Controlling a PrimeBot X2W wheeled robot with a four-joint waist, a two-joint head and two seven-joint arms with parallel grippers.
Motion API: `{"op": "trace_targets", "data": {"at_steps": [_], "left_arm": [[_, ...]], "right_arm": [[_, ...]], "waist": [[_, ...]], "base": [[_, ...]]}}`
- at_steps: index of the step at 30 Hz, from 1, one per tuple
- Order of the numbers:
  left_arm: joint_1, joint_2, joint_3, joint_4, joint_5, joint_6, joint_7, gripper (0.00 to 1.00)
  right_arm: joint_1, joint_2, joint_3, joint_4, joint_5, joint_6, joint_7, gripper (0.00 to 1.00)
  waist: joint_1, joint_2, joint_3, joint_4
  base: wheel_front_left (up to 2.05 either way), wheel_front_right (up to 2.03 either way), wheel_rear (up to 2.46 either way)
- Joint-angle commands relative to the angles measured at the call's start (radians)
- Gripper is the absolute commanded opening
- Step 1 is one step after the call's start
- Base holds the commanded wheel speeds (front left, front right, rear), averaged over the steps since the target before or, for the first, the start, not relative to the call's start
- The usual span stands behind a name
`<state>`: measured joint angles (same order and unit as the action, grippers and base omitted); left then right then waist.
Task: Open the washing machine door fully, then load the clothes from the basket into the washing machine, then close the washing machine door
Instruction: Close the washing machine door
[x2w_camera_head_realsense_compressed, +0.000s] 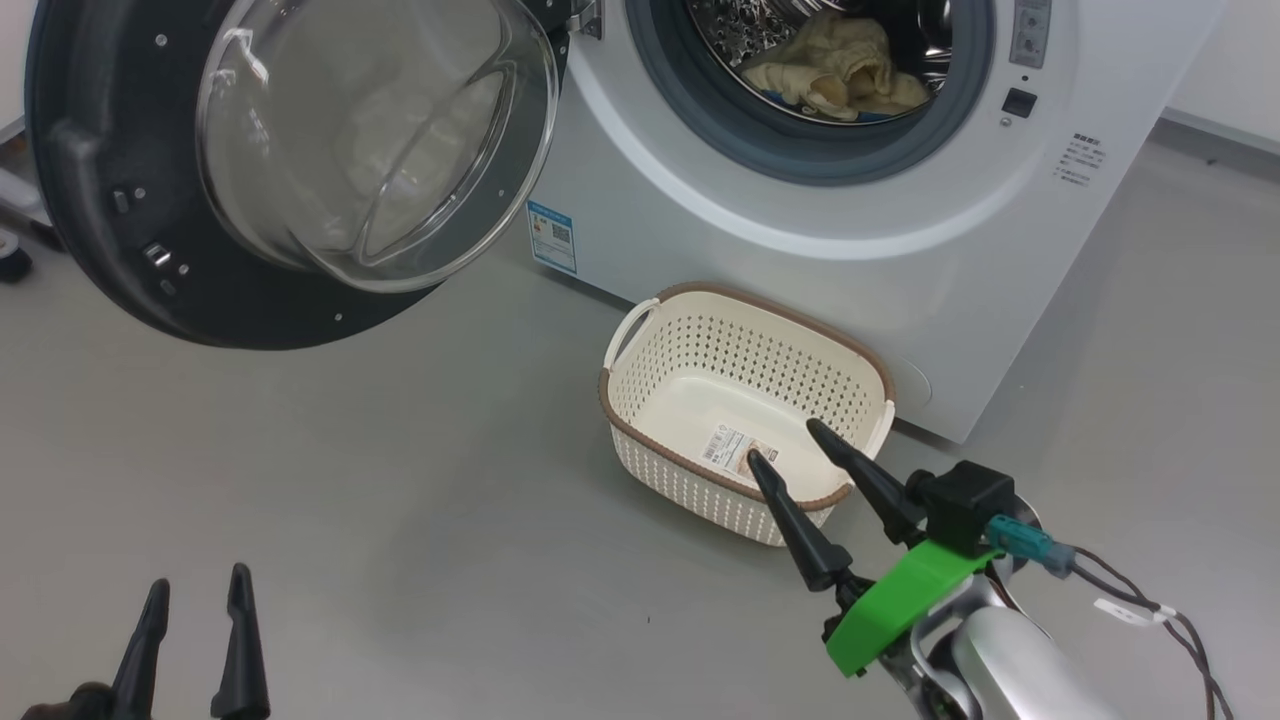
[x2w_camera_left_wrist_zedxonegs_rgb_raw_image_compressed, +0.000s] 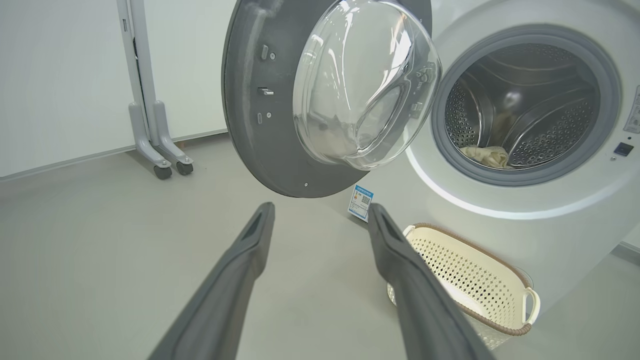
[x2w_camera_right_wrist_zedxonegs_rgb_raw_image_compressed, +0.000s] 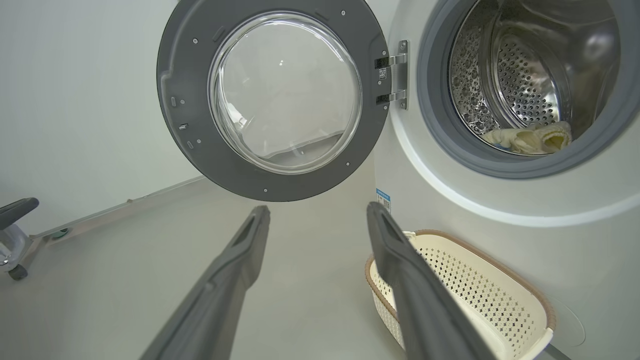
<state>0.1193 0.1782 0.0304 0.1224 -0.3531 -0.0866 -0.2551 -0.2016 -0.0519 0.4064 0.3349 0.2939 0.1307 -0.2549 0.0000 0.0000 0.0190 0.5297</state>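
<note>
The white washing machine (x2w_camera_head_realsense_compressed: 800, 250) stands ahead with its door (x2w_camera_head_realsense_compressed: 130, 200) swung wide open to the left. Pale cream clothes (x2w_camera_head_realsense_compressed: 835, 65) lie in the steel drum, also seen as clothes (x2w_camera_right_wrist_zedxonegs_rgb_raw_image_compressed: 530, 140) in the right wrist view. The cream basket (x2w_camera_head_realsense_compressed: 745, 330) sits on the floor against the machine's front, holding just a label. My right gripper (x2w_camera_head_realsense_compressed: 785, 440) hangs open over the basket's near rim, nothing between its fingers. My left gripper (x2w_camera_head_realsense_compressed: 195, 590) is open at the lower left, well above bare floor, with the door (x2w_camera_left_wrist_zedxonegs_rgb_raw_image_compressed: 260, 125) ahead of it.
Grey floor spreads left and in front of the basket. A wheeled grey stand (x2w_camera_left_wrist_zedxonegs_rgb_raw_image_compressed: 155, 140) is by the white wall behind the door. A dark wheeled base (x2w_camera_right_wrist_zedxonegs_rgb_raw_image_compressed: 15, 240) sits at far left. The open door overhangs the floor at about drum height.
</note>
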Motion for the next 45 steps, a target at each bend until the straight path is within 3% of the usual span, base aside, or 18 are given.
{"op": "trace_targets", "data": {"at_steps": [1,45], "left_arm": [[-0.020,0.006,0.047,-0.041,0.001,0.004,-0.007,1.00],[-0.026,-0.028,0.069,-0.023,0.041,-0.022,-0.007,1.00]], "right_arm": [[-0.057,0.002,0.020,-0.025,0.007,0.000,-0.007,1.00],[-0.054,0.002,0.023,-0.016,0.003,0.000,-0.007,1.00]], "waist": [[0.0000,0.0000,0.002,0.001],[0.0000,0.0000,0.006,-0.002]], "base": [[0.00,0.00,0.00],[0.00,0.00,0.00]]}}
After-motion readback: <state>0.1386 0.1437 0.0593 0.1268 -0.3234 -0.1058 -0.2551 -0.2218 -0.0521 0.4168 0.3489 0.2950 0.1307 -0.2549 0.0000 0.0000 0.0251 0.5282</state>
